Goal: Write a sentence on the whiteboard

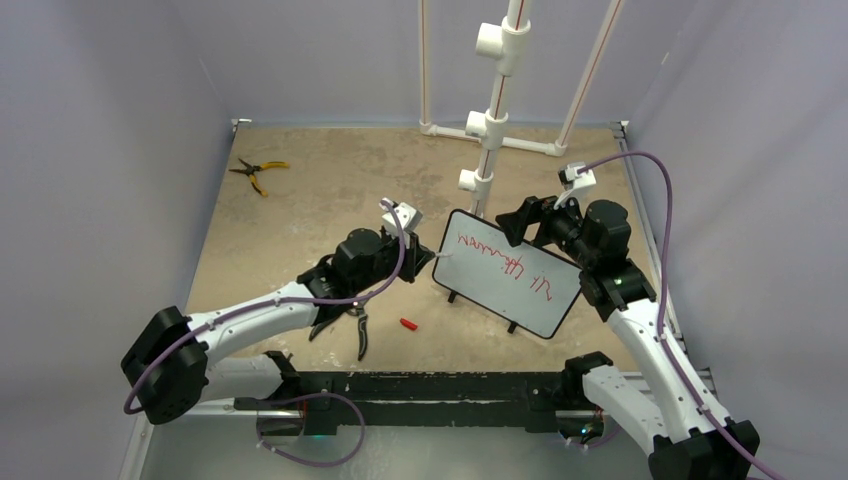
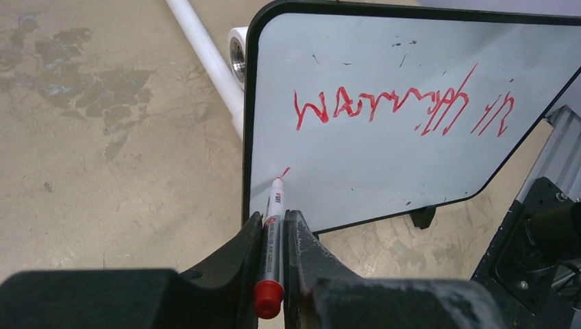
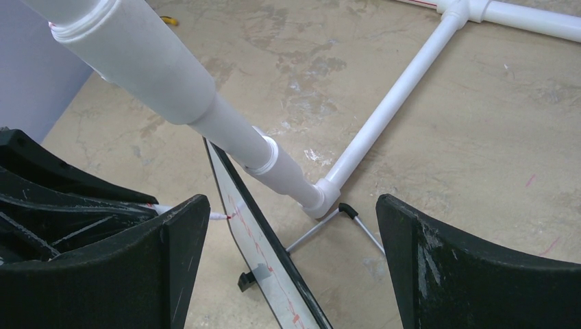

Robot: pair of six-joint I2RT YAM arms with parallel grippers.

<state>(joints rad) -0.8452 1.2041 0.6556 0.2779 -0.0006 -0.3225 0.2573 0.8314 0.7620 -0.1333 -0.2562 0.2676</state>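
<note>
The whiteboard [image 1: 530, 300] stands tilted on its small feet at mid-table, with one red line of the sentence [image 1: 500, 262] across its face. The left wrist view shows the sentence [image 2: 397, 106] in the upper half of the whiteboard [image 2: 384, 164]. My left gripper [image 2: 276, 216] is shut on a red marker [image 2: 277, 226] whose tip touches the board's lower left, beside a short red stroke [image 2: 285, 171]. My right gripper [image 3: 291, 202] is open, and the whiteboard [image 3: 264, 253] passes edge-on between its fingers without touching them. From above, the right gripper [image 1: 522, 220] sits at the board's upper right edge.
A white PVC pipe frame [image 1: 490, 130] rises just behind the board. Yellow pliers [image 1: 258, 172] lie at the far left. A red cap [image 1: 408, 324] and black shears [image 1: 360, 335] lie near the left arm. Grey walls close in both sides.
</note>
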